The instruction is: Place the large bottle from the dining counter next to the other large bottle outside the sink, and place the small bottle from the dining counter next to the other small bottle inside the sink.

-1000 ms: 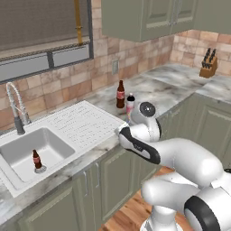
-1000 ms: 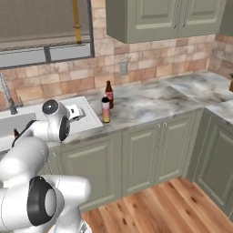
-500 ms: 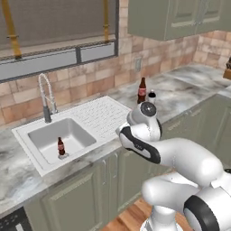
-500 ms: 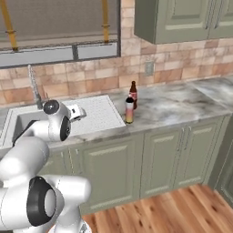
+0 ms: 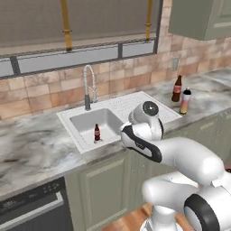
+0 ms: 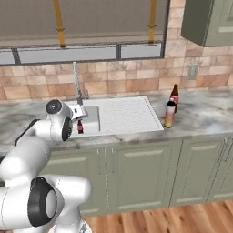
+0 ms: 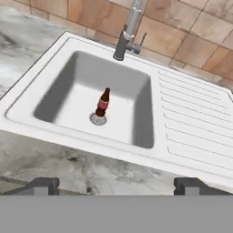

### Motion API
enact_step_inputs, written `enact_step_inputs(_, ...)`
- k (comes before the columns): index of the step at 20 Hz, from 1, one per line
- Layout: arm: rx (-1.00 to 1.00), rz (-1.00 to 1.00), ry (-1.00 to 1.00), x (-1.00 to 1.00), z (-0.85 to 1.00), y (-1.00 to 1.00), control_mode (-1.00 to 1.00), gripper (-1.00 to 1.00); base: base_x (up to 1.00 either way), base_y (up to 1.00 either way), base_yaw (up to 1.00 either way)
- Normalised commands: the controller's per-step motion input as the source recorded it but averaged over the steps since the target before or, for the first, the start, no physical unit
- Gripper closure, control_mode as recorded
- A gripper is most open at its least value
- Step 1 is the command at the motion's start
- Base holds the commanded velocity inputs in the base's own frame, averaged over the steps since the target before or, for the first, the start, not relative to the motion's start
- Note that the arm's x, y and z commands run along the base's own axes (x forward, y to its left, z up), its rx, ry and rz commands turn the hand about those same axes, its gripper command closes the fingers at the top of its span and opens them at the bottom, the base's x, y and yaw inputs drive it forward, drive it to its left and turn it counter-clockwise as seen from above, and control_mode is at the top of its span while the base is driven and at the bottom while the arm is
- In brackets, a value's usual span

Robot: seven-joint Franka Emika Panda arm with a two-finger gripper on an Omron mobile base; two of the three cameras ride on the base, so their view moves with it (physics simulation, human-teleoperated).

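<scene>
The sink (image 7: 54, 132) is a white basin with a ribbed drainboard (image 5: 135, 104) and a curved chrome tap (image 7: 129, 28). One small brown red-labelled bottle (image 7: 103, 103) (image 5: 96, 132) (image 6: 80, 127) stands upright at the drain. On the counter right of the drainboard, the large pink-to-orange bottle (image 5: 185, 101) (image 6: 169, 114) stands close beside the other large bottle (image 5: 177, 89) (image 6: 174, 95), dark brown with a red label. My gripper (image 7: 117, 186) hangs open and empty above the counter's front edge, facing the basin. The dining counter and its small bottle are out of view.
Marbled counter (image 5: 31, 149) runs both sides of the sink under a brick wall and window. Sage-green cabinet doors (image 6: 141, 177) line the front, and a dark dishwasher (image 5: 31, 210) sits lower left. An upper cabinet (image 5: 198, 18) hangs at the right.
The whole picture has slid right: the base has driven left along the counter, bringing the sink to the middle. The bottles keep their places. My gripper stays open.
</scene>
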Motion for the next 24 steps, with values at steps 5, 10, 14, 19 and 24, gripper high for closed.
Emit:
enact_step_inputs(5,0.0,0.0,0.0,0.0,0.0,0.0,1.0,-1.0,-0.4,0.61,0.37)
enact_step_inputs(10,0.0,0.0,0.0,0.0,0.0,0.0,1.0,-1.0,-0.37,0.68,0.39)
enact_step_inputs(14,0.0,0.0,0.0,0.0,0.0,0.0,1.0,-1.0,-0.31,0.7,0.41)
enact_step_inputs(19,0.0,0.0,0.0,0.0,0.0,0.0,1.0,-1.0,-0.27,0.71,0.42)
enact_step_inputs(24,0.0,0.0,0.0,0.0,0.0,0.0,1.0,-1.0,-0.25,0.72,0.43)
